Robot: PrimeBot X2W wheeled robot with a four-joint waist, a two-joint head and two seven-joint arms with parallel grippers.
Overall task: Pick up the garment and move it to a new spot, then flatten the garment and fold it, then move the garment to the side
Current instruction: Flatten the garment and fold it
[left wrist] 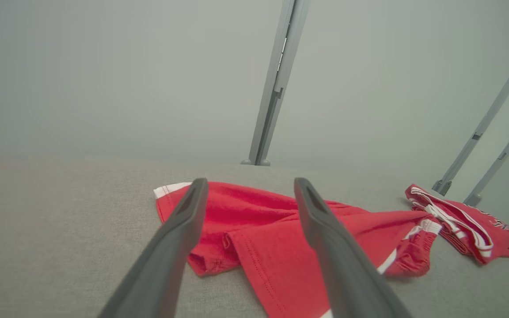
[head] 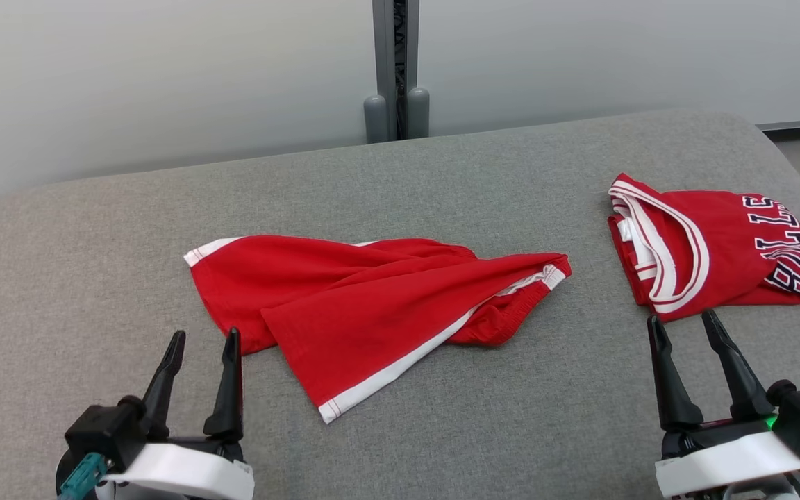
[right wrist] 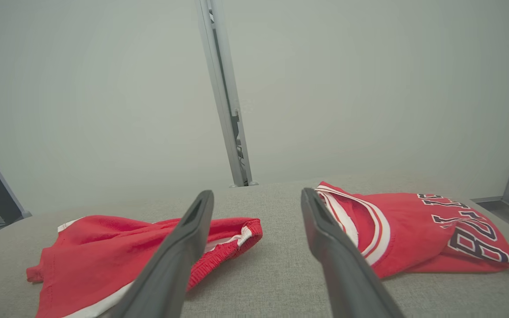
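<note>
Your left claw [head: 205, 335] and right claw [head: 680, 317] stand wide, empty. Rumpled red white-trimmed shorts [head: 365, 305] lie on the grey fabric worktop [head: 94, 243], a folded red lettered jersey [head: 719, 243] to their right.

The worktop [head: 94, 278] is covered in grey woven cloth, coarse-grained and matt. The garment [head: 372, 312] near its middle is made of soft red cloth, matt and creased, edged with white bands and stitched hems; a gathered, ribbed waistband is seen at its right end. The jersey [head: 712, 250] by the right edge is made of similar red cloth, trimmed in white, with smooth dark lettering. The left tool [head: 205, 335] and the right tool [head: 681, 318] are fitted with fingers [head: 228, 389] of dark, smooth, matt plastic, and their bodies are cased in glossy white plastic [head: 178, 472]. The post [head: 396, 69] beyond the far edge is finished as smooth grey metal; the wall [head: 129, 83] is seen as pale, smooth and matt.
</note>
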